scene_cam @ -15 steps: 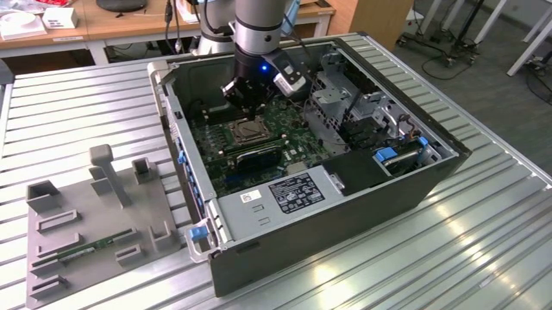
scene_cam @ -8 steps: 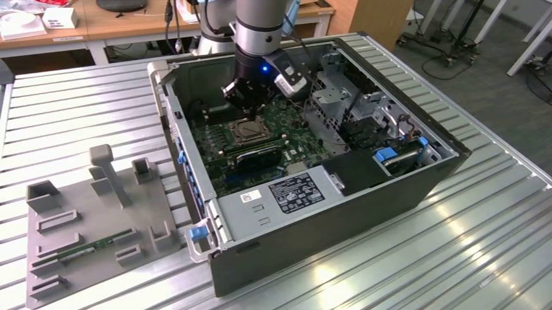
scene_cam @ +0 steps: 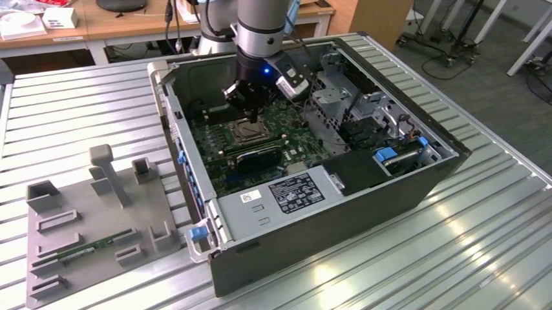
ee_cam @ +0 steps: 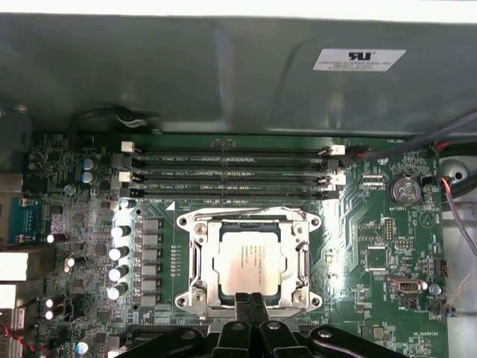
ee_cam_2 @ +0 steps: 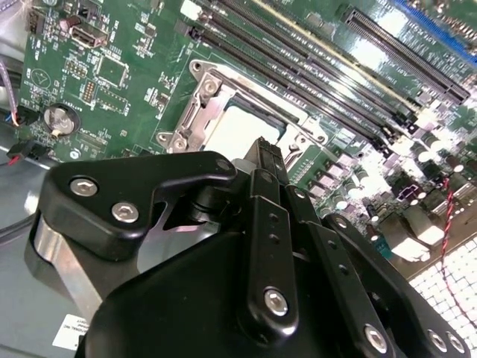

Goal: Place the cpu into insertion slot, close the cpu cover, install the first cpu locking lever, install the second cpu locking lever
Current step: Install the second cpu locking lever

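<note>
The ribbed metal tabletop (scene_cam: 483, 213) carries one open computer case (scene_cam: 362, 194) and, to the exterior view's left of the case, one grey fixture tray (scene_cam: 86, 239). Inside the case lies one green motherboard (ee_cam: 387, 246). Four long black memory slots (ee_cam: 231, 171) run side by side on the board, between the case wall and the insertion slot (ee_cam: 252, 257). The arm reaches down into the case, and the tool (ee_cam: 250, 302) hangs right over the socket, its two fingers (ee_cam: 242, 309) pressed together with nothing between them; their tips sit at the socket frame, though whether they touch it I cannot tell. The single cpu (ee_cam: 250, 262) lies flat in the insertion slot, silvery top up. The cpu cover (ee_cam: 302, 257) lies down around the chip, framing it on all sides. A row of small silver capacitors (ee_cam: 119, 253) stands beside the socket
</note>
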